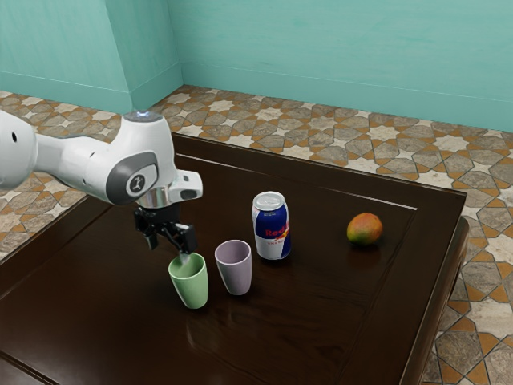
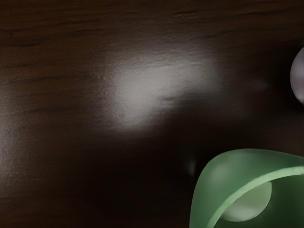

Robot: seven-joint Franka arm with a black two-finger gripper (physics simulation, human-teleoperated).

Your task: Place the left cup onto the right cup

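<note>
A green cup [image 1: 189, 282] stands upright on the dark wooden table [image 1: 337, 321], with a purple cup [image 1: 233, 267] upright just to its right in the exterior view. My black gripper [image 1: 170, 245] hovers right above the green cup's rim on its left side, fingers open, one fingertip [image 1: 189, 242] reaching down to the rim. In the wrist view the green cup [image 2: 223, 190] is large and close under my hand, its rim and inner bottom visible, and an edge of the purple cup [image 2: 299, 76] shows beyond it.
A blue and silver drink can [image 1: 272, 226] stands right behind the purple cup. A mango [image 1: 365, 229] lies farther toward the exterior view's right. The table has a raised rim [image 1: 437, 281] and tiled floor around it.
</note>
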